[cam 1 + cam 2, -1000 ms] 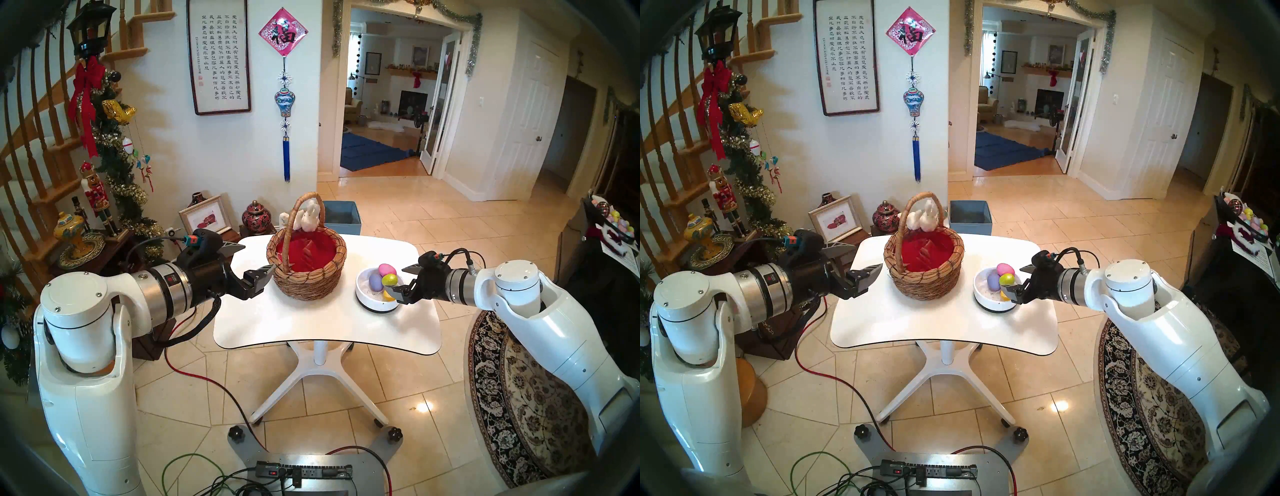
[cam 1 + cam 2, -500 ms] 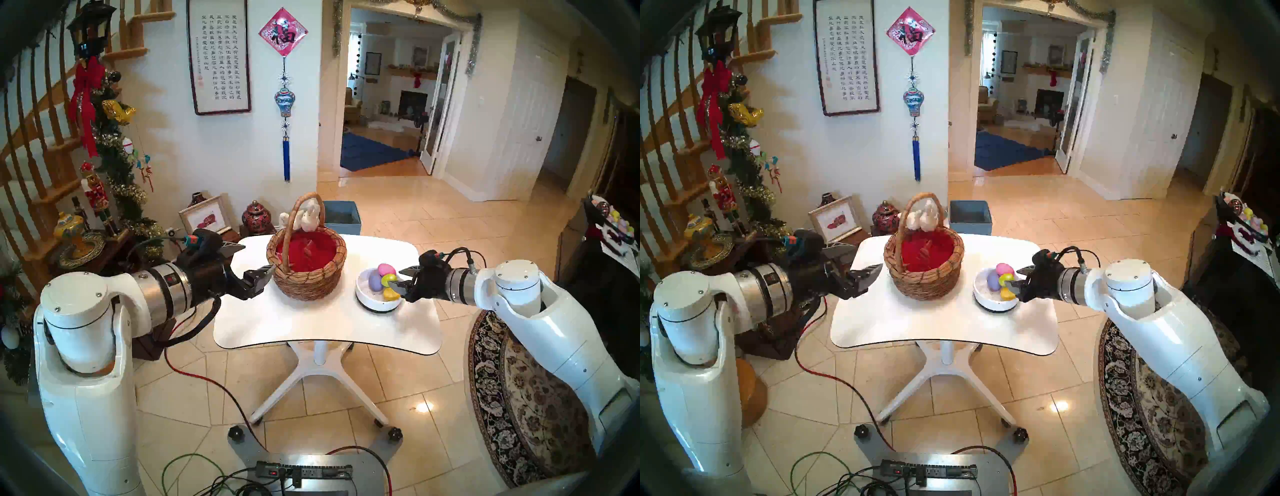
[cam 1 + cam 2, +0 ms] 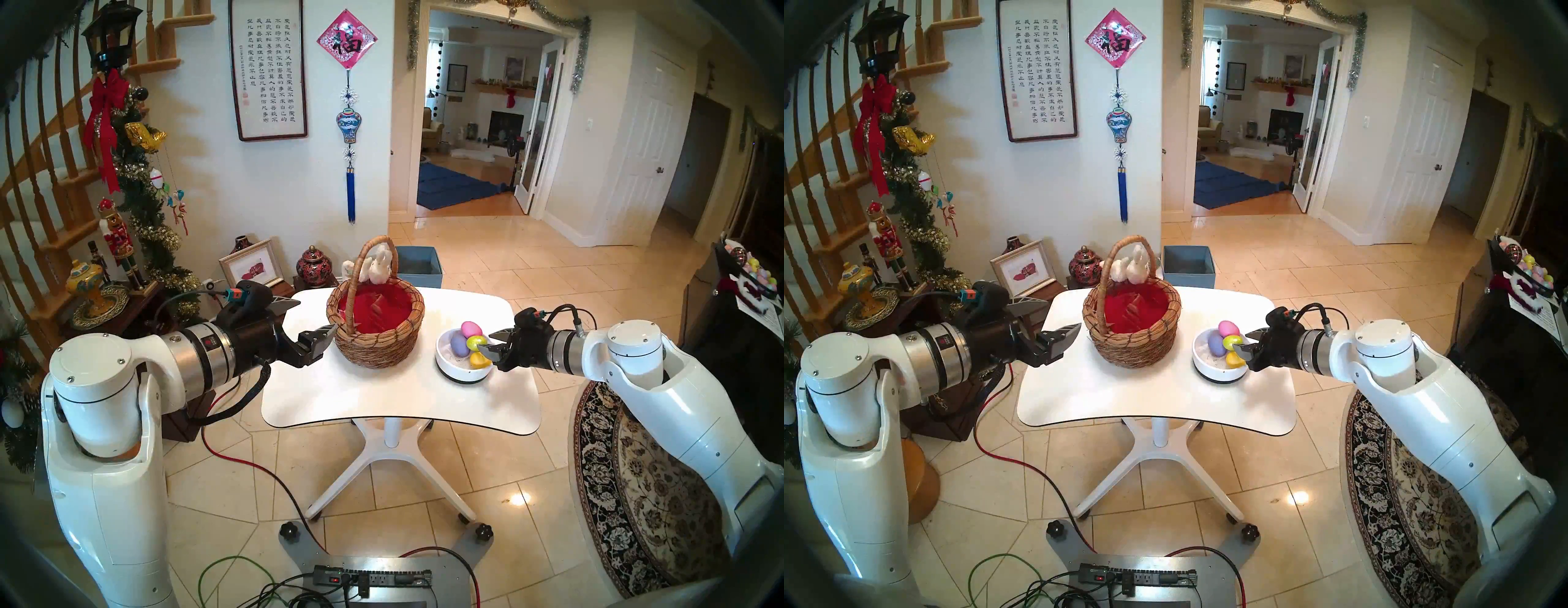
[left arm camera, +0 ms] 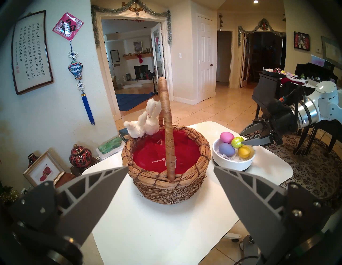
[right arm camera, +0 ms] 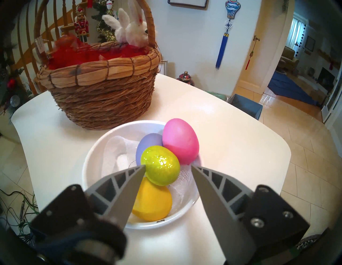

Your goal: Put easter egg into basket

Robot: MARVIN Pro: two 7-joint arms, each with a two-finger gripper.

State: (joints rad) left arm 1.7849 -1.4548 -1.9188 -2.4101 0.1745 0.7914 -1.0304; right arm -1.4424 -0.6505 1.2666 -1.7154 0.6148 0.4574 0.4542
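Easter eggs fill bowl; basket eggless.

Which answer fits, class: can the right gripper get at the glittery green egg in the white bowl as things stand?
Probably yes. The right gripper already flanks the glittery green egg, which lies topmost in the white bowl, nothing lying over it.

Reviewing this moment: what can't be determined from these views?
- Right gripper: whether its fingers touch the glitter green egg; wrist view leaves a gap unclear.
- Basket floor: partly hidden by red lining.
- Yellow egg: partly covered by a finger.
- Basket tag: too small to read.
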